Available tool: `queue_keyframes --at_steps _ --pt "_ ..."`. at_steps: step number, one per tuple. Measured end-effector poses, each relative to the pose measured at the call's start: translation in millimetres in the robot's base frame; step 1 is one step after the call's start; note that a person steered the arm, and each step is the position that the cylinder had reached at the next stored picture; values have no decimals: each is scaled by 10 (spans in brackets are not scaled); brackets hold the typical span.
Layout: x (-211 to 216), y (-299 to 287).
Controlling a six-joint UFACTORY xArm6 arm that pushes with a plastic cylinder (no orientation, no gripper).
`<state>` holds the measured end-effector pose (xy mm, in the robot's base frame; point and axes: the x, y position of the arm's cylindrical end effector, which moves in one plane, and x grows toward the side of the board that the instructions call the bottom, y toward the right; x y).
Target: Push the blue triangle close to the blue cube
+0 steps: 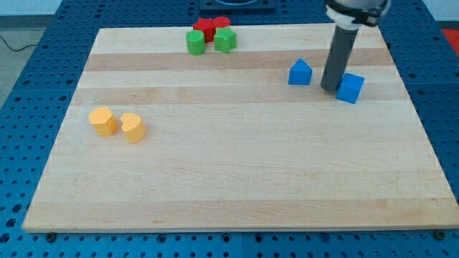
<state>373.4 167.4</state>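
Note:
The blue triangle (300, 72) sits on the wooden board at the view's upper right. The blue cube (351, 88) lies a short way to its right and slightly lower. My tip (330, 89) stands on the board between the two, right against the cube's left side and a small gap to the right of the triangle. The dark rod rises from there to the view's top edge.
A green cylinder (195, 41), a green block (225, 40), a red star (205, 28) and a red block (221, 24) cluster at the top middle. A yellow block (103, 121) and a yellow heart (133, 127) lie at the left. The board (237, 179) rests on a blue pegboard table.

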Motion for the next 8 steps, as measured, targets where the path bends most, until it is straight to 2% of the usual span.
queue_keyframes --at_steps 1,2,3,4,5,6,8 --pt "0 -577" --pt "43 -1572" --pt "-240 -1878" --pt "-632 -1580" --pt "-752 -1072" --pt "-658 -834" --pt "-232 -726"
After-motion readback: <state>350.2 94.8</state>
